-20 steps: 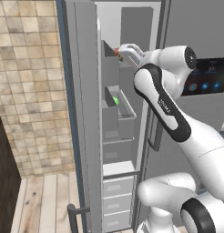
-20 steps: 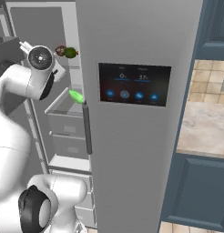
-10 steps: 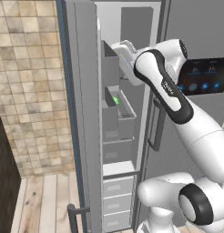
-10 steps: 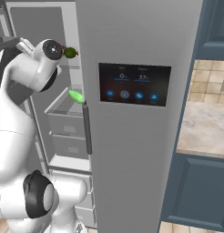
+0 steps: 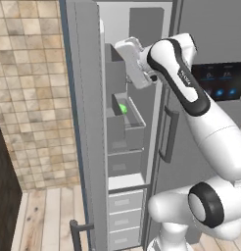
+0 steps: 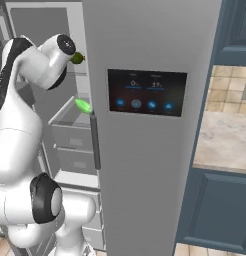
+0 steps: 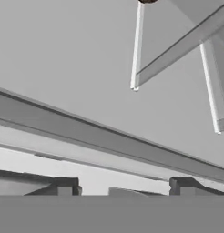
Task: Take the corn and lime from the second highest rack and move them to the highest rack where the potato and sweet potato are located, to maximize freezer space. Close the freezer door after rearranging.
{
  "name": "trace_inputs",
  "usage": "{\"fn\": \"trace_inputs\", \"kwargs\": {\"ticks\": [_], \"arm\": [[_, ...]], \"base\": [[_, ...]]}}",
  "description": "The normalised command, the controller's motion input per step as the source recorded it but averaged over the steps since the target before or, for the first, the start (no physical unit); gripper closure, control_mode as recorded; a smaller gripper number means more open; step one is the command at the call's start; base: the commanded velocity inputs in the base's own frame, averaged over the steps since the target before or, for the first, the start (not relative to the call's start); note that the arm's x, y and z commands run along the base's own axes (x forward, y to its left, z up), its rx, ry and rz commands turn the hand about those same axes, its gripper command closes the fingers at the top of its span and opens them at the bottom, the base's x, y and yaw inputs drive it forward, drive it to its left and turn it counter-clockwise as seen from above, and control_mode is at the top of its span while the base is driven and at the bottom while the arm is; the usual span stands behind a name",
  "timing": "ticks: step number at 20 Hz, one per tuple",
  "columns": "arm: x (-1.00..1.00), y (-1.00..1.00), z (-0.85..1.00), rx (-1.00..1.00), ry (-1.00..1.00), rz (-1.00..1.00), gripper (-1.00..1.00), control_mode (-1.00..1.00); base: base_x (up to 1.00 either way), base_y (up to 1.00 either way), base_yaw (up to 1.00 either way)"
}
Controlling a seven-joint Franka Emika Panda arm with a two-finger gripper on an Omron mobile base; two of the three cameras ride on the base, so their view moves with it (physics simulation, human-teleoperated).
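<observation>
In the upper middle of the left base view, our gripper sits high inside the open freezer, up at the level of the highest rack. In the hand view the two fingertips stand apart with nothing between them, so we read the gripper as open and empty.

Below it and slightly toward the frame's centre, a bright green item lies in the second highest rack. In the right base view that green thing shows as an elongated shape slanting down to the right across the bin's front corner; whether it is the lime or the corn, we cannot tell. Up on the shelf, a dark green-brown item peeks out just right of the arm's wrist.

The orange-brown item we have just set down lies on the highest rack, level with our hand. We judge the next move is a retreat out of the freezer. The freezer door stands wide open at left.
</observation>
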Motion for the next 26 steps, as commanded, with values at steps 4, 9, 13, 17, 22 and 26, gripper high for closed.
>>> {"fn": "trace_inputs", "kwargs": {"ticks": [4, 9, 13, 17, 22, 26], "arm": [[-0.89, 0.35, -0.03, 0.0, 0.0, 0.06, -1.0, -1.0], [-1.0, 0.0, -0.1, 0.0, -0.09, 0.0, -1.0, -1.0], [-0.97, -0.52, -0.05, -0.01, -0.07, -0.01, -1.0, -1.0], [-0.42, -1.0, -0.23, -0.05, -0.03, -0.02, -1.0, -1.0], [-0.2, -0.69, -0.19, -0.19, -0.21, 0.0, -1.0, -1.0], [-0.07, -0.03, -0.31, -0.31, -0.31, 0.0, -1.0, -1.0]], "base": [[0.0, 0.0, 0.0], [0.0, 0.0, 0.0], [0.0, 0.0, 0.0], [0.0, 0.0, 0.0], [0.0, 0.0, 0.0], [0.0, 0.0, 0.0]]}}
